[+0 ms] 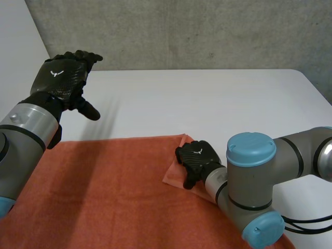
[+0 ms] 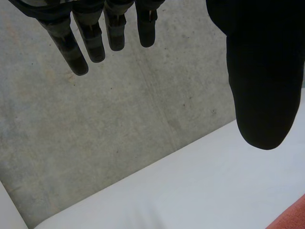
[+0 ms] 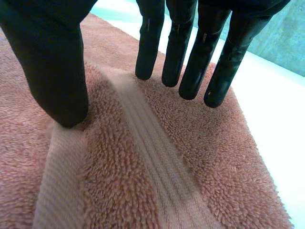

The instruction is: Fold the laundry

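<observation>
An orange-red towel (image 1: 104,192) lies spread over the near part of the white table (image 1: 207,104). Its far right corner (image 1: 175,168) is turned back onto the cloth. My right hand (image 1: 199,158) rests on that folded corner. In the right wrist view its fingers (image 3: 190,52) are straight with their tips on the pile of the towel (image 3: 167,157), and the thumb (image 3: 52,62) presses down beside a woven band. My left hand (image 1: 62,78) is raised above the table's far left, clear of the towel, fingers (image 2: 95,38) straight and spread, holding nothing.
Bare white table (image 2: 200,191) stretches beyond the towel to a grey concrete wall (image 1: 181,31). The table's right edge (image 1: 316,88) runs close to my right arm (image 1: 254,171). A sliver of towel (image 2: 293,217) shows below the left thumb.
</observation>
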### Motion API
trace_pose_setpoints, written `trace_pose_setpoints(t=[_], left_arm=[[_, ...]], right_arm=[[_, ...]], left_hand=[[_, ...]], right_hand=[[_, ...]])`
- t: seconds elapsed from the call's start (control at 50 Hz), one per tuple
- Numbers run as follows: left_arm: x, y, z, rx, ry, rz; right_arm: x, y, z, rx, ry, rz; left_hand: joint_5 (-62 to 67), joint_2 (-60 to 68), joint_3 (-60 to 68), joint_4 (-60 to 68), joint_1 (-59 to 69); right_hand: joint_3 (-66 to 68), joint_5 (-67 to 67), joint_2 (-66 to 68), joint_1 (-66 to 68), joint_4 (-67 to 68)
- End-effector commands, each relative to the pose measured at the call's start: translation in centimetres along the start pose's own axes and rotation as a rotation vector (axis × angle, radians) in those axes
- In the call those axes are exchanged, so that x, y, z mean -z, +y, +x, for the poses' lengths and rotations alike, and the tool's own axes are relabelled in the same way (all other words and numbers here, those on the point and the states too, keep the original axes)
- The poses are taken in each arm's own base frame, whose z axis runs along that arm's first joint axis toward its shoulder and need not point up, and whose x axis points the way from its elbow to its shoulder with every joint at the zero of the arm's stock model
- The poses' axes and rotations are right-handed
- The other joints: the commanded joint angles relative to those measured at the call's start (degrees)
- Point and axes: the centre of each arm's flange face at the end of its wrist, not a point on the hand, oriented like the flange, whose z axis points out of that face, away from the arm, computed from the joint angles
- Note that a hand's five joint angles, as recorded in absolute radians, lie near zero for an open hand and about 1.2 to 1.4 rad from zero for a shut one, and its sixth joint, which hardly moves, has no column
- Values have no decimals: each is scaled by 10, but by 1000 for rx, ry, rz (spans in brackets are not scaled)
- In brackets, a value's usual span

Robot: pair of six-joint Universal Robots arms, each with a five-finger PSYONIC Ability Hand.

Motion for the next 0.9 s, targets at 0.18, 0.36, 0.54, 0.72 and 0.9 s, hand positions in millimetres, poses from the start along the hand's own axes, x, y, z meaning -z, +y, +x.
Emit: trace_pose_setpoints(t=[0.18, 0.36, 0.54, 0.72, 0.9], left_arm=[[0, 0, 0, 0, -1, -1], [-2, 6, 0, 0, 1, -18], [-20, 43, -23, -14, -59, -132], [-40, 91, -40, -194, -71, -270], [-49, 118, -57, -219, -12, -333]], right_arm=[[0, -7, 4, 22, 27, 37], [35, -84, 28, 27, 104, 257], [64, -113, 56, 68, 115, 270], [82, -116, 45, 74, 23, 202], [133, -128, 19, 94, -249, 86]], left_hand=[[-26, -16, -22, -17, -16], [-26, -16, -22, -17, -16], [-26, -16, -22, -17, -16], [-26, -16, -22, -17, -16], [-24, -14, -20, -15, -14]], right_hand=[[419, 441, 420, 473, 420], [419, 441, 420, 473, 420], [419, 441, 420, 473, 420], [419, 441, 420, 473, 420], [419, 441, 420, 473, 420]])
